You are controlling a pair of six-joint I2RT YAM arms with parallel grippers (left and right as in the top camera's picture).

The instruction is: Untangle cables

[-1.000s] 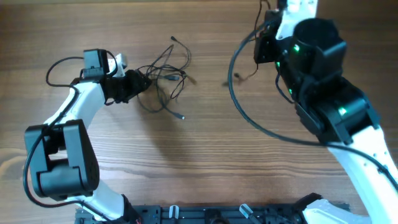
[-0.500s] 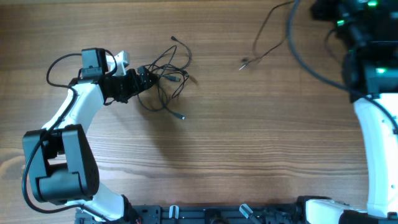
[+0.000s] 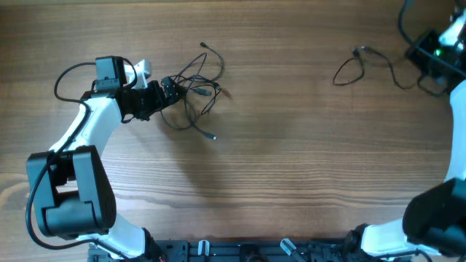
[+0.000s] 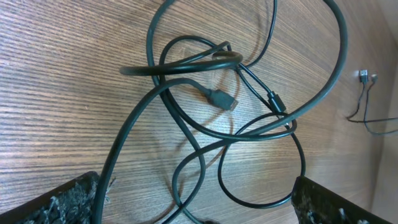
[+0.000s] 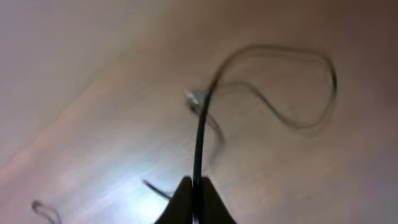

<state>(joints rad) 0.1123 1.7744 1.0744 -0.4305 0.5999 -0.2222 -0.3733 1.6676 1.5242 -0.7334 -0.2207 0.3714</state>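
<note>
Wood grain runs across the whole table (image 3: 291, 160), and the black cords stand out plainly on it. Most of them are bunched in a tangle (image 3: 195, 87) in the left half of the table, nearer the far edge than the near one. One separate cord (image 3: 349, 71) lies well apart from the bunch, up toward the far right corner, in a loose loop with its plug (image 3: 357, 51) pointing at the far edge.

The left claw (image 3: 170, 92) sits right at the left side of the tangle with its fingers spread wide. From its own camera both finger pads are at the bottom corners, and the loops fill the space ahead of and between them, one grey plug end (image 4: 221, 98) lying in the middle of the knot. Nothing is gripped there.

The right claw (image 5: 194, 190) is closed on the separate cord; its camera is blurred, but a thin black line runs straight up out of the pinched tips and curls away over the table.

To my eye one cord is already clear of the bunch and the rest are not yet sorted. What matters for the next move is that the tangle lies directly in front of the left claw, spreading away from it toward the right, with no single long axis, only crossing loops. The left arm is far the nearer; the right one is at the opposite side of the table. I'd guess the left claw needs one strand or plug, not a fistful of loops.
</note>
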